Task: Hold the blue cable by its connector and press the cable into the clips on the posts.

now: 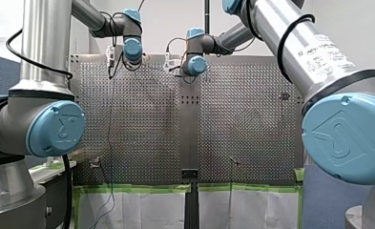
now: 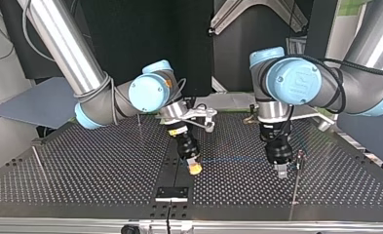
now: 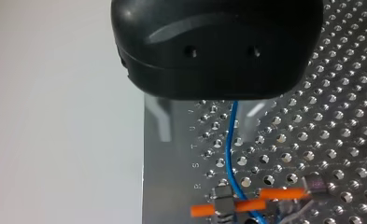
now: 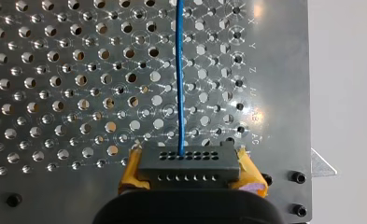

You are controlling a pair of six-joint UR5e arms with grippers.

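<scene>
Only the right wrist view shows the black connector, rows of holes in its face, clamped between the yellow pads of my right gripper. The top view shows the thin blue cable stretched level just above the perforated table, from that gripper to my left gripper, near a slim post. Both arms point steeply down at the wrist. Whether my left gripper is clenched or released cannot be told.

My right gripper, tilted downward, pinches the connector between its yellow pads; my left gripper hangs upright, well apart.
</scene>
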